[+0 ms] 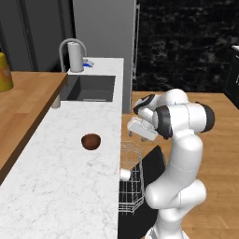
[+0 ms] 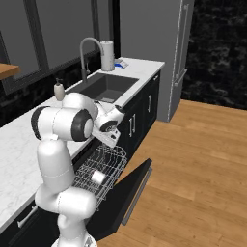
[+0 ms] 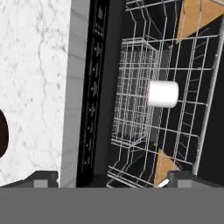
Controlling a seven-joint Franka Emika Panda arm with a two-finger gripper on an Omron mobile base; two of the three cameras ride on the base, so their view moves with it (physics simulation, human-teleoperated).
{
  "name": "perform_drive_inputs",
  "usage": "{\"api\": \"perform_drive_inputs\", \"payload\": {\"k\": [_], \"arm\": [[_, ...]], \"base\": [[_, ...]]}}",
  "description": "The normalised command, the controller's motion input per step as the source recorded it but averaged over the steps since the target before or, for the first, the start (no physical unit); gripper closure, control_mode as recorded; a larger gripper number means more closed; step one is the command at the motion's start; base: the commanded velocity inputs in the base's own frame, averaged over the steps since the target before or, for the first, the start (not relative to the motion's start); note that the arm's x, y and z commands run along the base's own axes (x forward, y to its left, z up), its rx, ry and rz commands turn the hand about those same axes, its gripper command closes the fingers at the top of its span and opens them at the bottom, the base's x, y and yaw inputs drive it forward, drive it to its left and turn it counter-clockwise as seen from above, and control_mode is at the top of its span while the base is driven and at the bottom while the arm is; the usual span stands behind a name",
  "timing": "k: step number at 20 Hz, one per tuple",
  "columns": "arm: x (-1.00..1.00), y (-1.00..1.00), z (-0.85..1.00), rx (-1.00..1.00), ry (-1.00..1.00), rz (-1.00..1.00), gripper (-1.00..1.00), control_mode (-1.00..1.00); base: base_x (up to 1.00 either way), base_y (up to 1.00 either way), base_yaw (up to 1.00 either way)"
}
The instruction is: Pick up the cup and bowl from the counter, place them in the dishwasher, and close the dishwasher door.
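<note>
The cup (image 3: 162, 94) lies on its side in the dishwasher's white wire rack (image 3: 140, 70), also seen as cup (image 1: 124, 174) and cup (image 2: 98, 177). The dark reddish-brown bowl (image 1: 91, 141) sits upright on the white marble counter (image 1: 65, 177); a sliver of the bowl (image 3: 2, 138) shows at the hand view's left edge. My gripper (image 3: 111, 177) hangs open and empty above the counter's edge and the rack, fingertips (image 3: 41, 177) far apart. The gripper (image 1: 133, 130) is to the right of the bowl. The dishwasher door (image 2: 132, 190) is folded down, open.
A sink (image 1: 88, 87) with a curved faucet (image 1: 70, 44) and a tall white cylinder (image 1: 75, 56) lies farther along the counter. A wooden board (image 1: 23, 102) borders the counter's left. A soap bottle (image 2: 59, 89) stands by the sink. Wooden floor (image 2: 193, 159) stretches right of the door.
</note>
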Motion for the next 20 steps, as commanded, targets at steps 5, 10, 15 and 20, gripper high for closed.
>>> {"api": "perform_drive_inputs", "payload": {"k": [5, 10, 15, 20], "arm": [[0.41, 0.86, 0.08, -0.05, 0.15, -0.01, -1.0, -1.0], [0.41, 0.67, 0.08, -0.08, 0.18, 0.0, -1.0, -1.0], [0.09, 0.77, 0.15, -0.11, 0.13, 0.0, -1.0, -1.0], [0.0, 0.6, 0.12, -0.14, 0.06, -0.03, -1.0, -1.0]], "base": [[0.0, 0.0, 0.0], [0.0, 0.0, 0.0], [0.0, 0.0, 0.0], [0.0, 0.0, 0.0]]}}
